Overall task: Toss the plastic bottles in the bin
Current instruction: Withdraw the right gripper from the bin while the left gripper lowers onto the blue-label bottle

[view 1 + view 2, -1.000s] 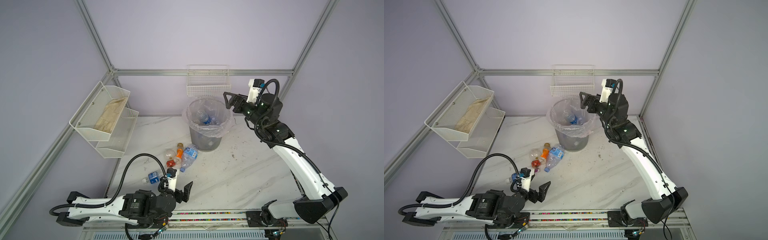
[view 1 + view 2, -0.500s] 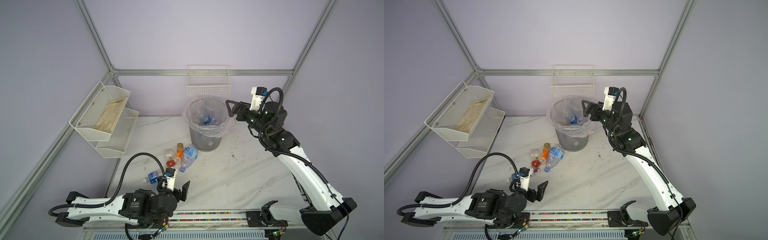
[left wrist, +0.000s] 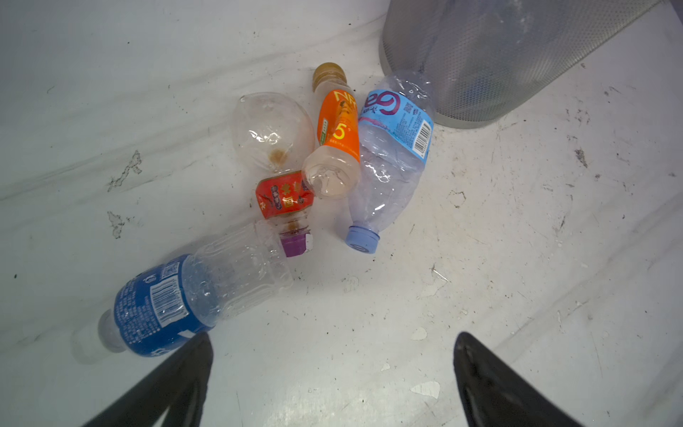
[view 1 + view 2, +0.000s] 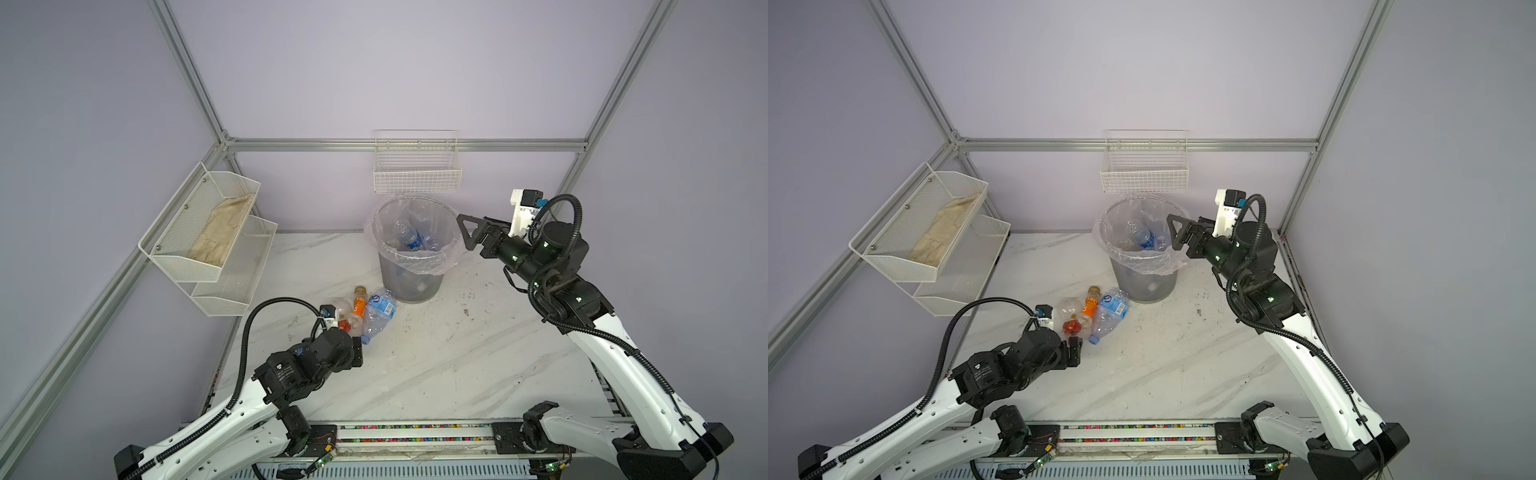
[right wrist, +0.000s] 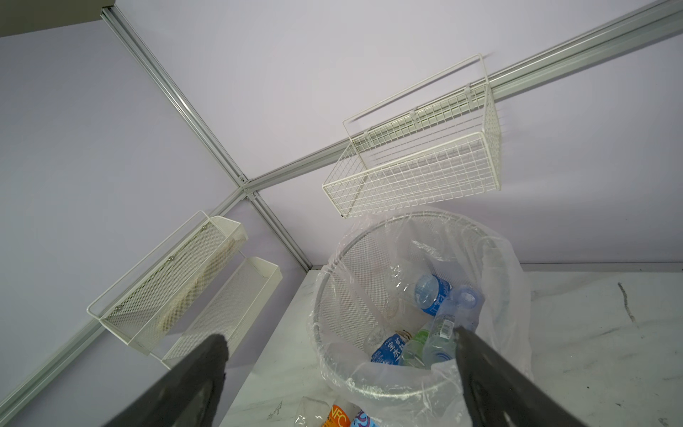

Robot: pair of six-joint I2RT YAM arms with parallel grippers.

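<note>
Rightward open marble, bottle apparently touching bin

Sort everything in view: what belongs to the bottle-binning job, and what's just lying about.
Job: orange-label bottle, light-blue-label bottle, red-label bottle, dark-blue-label bottle on the table; bin, bottles already inside it.
Lying about: wire basket on the back wall, two-tier mesh shelf, beige cloth in its upper tier.

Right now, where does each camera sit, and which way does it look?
Top views: high at the front, looking down on table, bin, left arm, right arm.
Left wrist: low over the table, facing orange bottle and three others; open left gripper shows.
Right wrist: raised beside the bin, looking into it; open right gripper shows.
Shared: all see bin and orange bottle.
</note>
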